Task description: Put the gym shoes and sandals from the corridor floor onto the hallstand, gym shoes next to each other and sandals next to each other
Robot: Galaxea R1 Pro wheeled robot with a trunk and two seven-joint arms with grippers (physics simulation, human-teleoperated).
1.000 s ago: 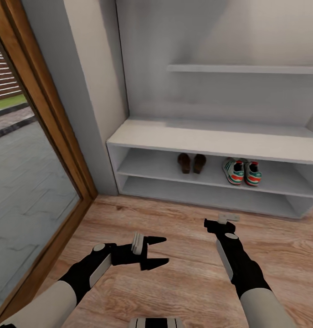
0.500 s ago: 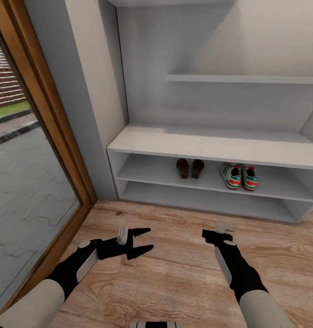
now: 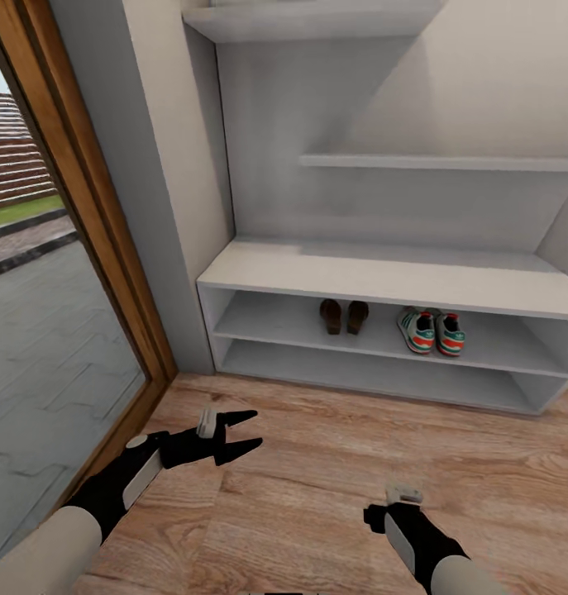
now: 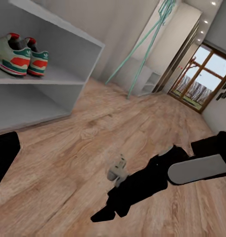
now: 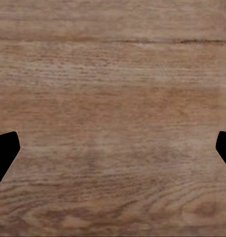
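Observation:
The two gym shoes (image 3: 431,330) stand side by side on the upper open shelf of the pale hallstand (image 3: 383,277), under its bench top. Just to their left on the same shelf, the two sandals (image 3: 339,316) sit together as a pair. The gym shoes (image 4: 21,54) also show in the left wrist view. My left gripper (image 3: 246,431) hovers open and empty over the corridor floor (image 3: 317,463), well short of the rack. Low and near my body is my right gripper (image 3: 383,516); it is open, its fingertips (image 5: 4,148) wide apart over bare planks.
A wood-framed glass door (image 3: 69,248) runs along the left, meeting a pale wall corner (image 3: 164,207) beside the rack. Higher staggered shelves (image 3: 432,162) hang above the bench. My right arm (image 4: 192,168) crosses the left wrist view.
The head view has tilted up, showing more of the upper shelves. My right gripper has drawn back toward me and lower. The left gripper has shifted left. The shoes stay on the shelf.

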